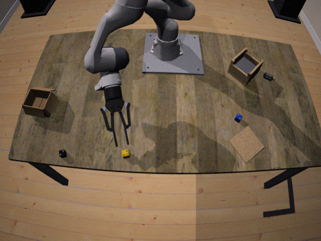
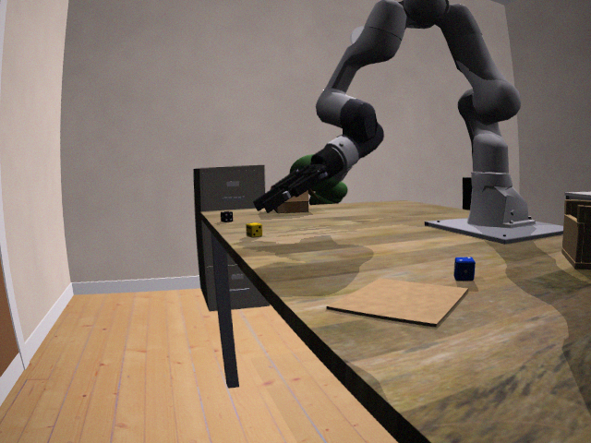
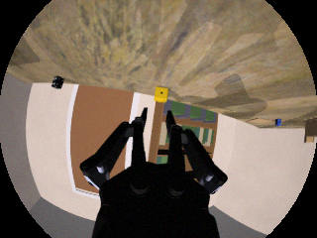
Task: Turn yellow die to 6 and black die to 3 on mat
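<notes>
The yellow die (image 1: pixel 125 153) (image 2: pixel 254 230) (image 3: pixel 161 94) sits flat on the table near the front edge, two pips on top. My gripper (image 1: pixel 122 144) (image 2: pixel 264 207) (image 3: pixel 157 114) is partly open and empty, slanting down; its fingertips are above the table, behind and above the yellow die. The black die (image 1: pixel 62 153) (image 2: pixel 226 217) (image 3: pixel 57 82) stands near the front left; its top number is too small to tell. The blue die (image 1: pixel 238 117) (image 2: pixel 464 269) (image 3: pixel 277 122) stands on the table behind the tan mat (image 1: pixel 246 145) (image 2: pixel 396 300), off it. No die is on the mat.
An open brown box (image 1: pixel 51 103) (image 2: pixel 293 207) stands at the left. Another open wooden box (image 1: pixel 238 73) (image 2: pixel 572 238) stands at the back right, with a small dark object (image 1: pixel 268 76) beside it. The table's front edge runs close to the yellow and black dice.
</notes>
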`<state>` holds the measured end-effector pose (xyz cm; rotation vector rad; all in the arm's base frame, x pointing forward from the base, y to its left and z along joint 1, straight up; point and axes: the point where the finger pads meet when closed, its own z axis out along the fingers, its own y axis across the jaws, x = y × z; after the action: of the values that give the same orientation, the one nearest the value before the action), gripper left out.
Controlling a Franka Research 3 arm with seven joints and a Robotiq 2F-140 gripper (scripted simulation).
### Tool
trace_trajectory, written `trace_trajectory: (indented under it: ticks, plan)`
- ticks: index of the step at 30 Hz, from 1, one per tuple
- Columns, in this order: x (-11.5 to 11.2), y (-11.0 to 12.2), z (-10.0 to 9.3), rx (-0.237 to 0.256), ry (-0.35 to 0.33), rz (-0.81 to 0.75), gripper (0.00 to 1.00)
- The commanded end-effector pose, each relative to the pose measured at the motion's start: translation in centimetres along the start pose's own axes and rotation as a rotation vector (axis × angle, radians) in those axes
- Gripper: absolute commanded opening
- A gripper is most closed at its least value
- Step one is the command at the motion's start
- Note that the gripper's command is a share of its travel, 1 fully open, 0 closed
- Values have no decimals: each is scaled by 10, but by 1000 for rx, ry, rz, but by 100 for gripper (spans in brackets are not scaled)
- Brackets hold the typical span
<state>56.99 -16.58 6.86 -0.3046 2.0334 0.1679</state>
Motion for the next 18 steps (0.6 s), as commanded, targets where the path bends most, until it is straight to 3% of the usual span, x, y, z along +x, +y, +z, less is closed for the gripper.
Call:
trace_trajectory:
  ticks: [1, 7, 14, 16, 18]
  plan:
    - [-9, 0, -8, -1, 14, 14, 35]
    - [-26, -1, -17, -1, 14, 14, 35]
    - [-28, 0, -18, -2, 14, 15, 35]
    - [-30, 2, -15, -18, 18, 18, 35]
    - [-37, 9, -7, -71, 35, 28, 35]
